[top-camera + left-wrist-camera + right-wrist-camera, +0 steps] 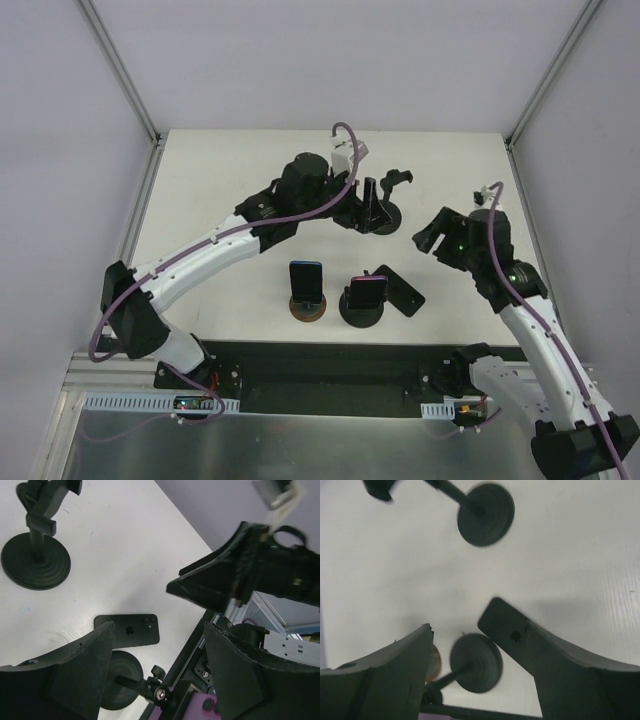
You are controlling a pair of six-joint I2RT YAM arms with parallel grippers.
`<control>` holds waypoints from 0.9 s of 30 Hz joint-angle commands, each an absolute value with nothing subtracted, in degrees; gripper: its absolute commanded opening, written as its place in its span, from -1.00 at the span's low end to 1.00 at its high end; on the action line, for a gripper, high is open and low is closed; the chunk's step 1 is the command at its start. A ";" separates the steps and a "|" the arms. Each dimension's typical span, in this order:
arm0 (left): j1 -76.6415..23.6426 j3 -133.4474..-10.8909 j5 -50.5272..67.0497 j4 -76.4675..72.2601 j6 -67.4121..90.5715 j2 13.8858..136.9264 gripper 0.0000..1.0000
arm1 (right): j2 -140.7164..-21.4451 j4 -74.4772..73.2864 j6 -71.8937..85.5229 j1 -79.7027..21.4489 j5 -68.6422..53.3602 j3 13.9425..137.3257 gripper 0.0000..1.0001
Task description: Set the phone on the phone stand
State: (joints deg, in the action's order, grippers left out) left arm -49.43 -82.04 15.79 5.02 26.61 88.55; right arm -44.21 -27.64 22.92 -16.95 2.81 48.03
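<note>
Black-cased, the phone (402, 290) is seen lying flat on the white surface (220, 180), just right of a purple phone (367, 292) already propped, and near the empty phone stand (384, 212). Jaws of the left gripper (157, 645) and right gripper (457, 622) are spread, nothing pinched. Lying flat, the phone could be shoved rather than lifted, or the stand toppled. The stand's cradle is cropped in both wrist views.

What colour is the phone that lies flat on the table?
The phone is black; clearest in the left wrist view.
</note>
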 commanded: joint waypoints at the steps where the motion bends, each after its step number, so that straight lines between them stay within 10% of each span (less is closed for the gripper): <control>1: -48.34 -78.67 14.94 4.57 26.72 80.61 0.44 | -53.22 -38.03 8.40 -16.70 -7.27 48.86 0.58; 27: -34.63 -58.62 26.98 6.50 21.71 53.70 0.64 | -87.96 -49.30 -18.54 -27.07 -1.75 62.04 0.86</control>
State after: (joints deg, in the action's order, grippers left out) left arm -35.09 -59.42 23.53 6.79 24.97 55.72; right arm -84.73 -49.32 -15.35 -26.85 -4.82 56.62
